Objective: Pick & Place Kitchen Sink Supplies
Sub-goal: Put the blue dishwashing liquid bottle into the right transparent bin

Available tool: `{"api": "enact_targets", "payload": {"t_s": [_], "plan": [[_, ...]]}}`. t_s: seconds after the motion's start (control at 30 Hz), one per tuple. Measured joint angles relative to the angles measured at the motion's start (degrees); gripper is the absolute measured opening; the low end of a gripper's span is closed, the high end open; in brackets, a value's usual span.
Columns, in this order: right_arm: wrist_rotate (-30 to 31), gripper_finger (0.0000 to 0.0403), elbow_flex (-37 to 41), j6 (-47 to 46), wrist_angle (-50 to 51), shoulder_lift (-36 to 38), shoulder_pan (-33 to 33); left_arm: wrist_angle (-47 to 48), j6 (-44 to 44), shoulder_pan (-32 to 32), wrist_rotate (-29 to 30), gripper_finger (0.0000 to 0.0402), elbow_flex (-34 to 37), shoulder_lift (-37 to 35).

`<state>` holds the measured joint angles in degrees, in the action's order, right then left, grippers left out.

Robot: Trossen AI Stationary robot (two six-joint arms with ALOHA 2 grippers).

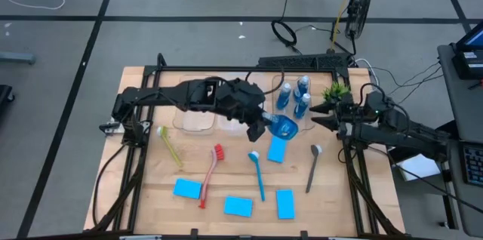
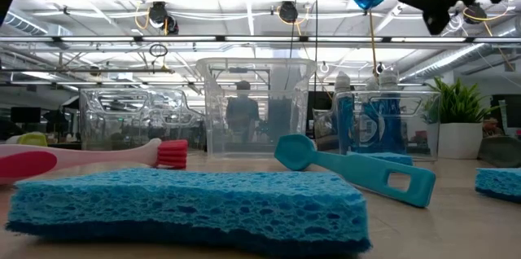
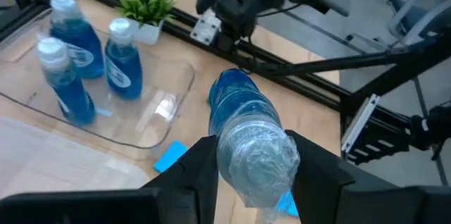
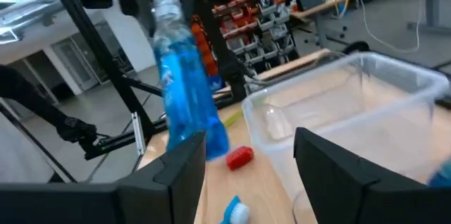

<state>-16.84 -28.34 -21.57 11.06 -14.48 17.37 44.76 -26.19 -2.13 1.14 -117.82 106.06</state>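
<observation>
1. As left gripper (image 3: 250,164) has its fingers clamped on a blue bottle (image 1: 281,126), the bottle hangs above the table, near the right bin (image 1: 281,83) w/ three bottles, prob. to go in.
2. Right gripper (image 1: 315,113) waits at right, fingers apart, nothing held.

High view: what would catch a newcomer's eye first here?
The left gripper holds a blue bottle in the air near the middle of the table, beside the clear bin where three more bottles already stand. The right gripper waits open just past it, by the potted plant. Sponges and brushes lie scattered across the front.
</observation>
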Motion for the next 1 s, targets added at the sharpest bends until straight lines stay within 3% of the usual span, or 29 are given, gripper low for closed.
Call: {"api": "enact_targets", "payload": {"t_s": [0.33,0.5,1.0], "plan": [[-0.2,0.0234,-4.8,9.3,-4.0,-11.6,0.0,-2.0,1.7,1.4,-3.5,0.0139,0.0,3.2],[-3.5,0.0261,-9.3,11.8,-4.1,-17.1,0.0,-3.3,2.2,1.8,-4.5,0.0139,0.0,4.1],[-10.2,0.0281,-20.9,13.1,8.2,-30.5,-0.2,-5.8,4.3,1.6,-6.3,0.0139,0.0,7.2]]}}
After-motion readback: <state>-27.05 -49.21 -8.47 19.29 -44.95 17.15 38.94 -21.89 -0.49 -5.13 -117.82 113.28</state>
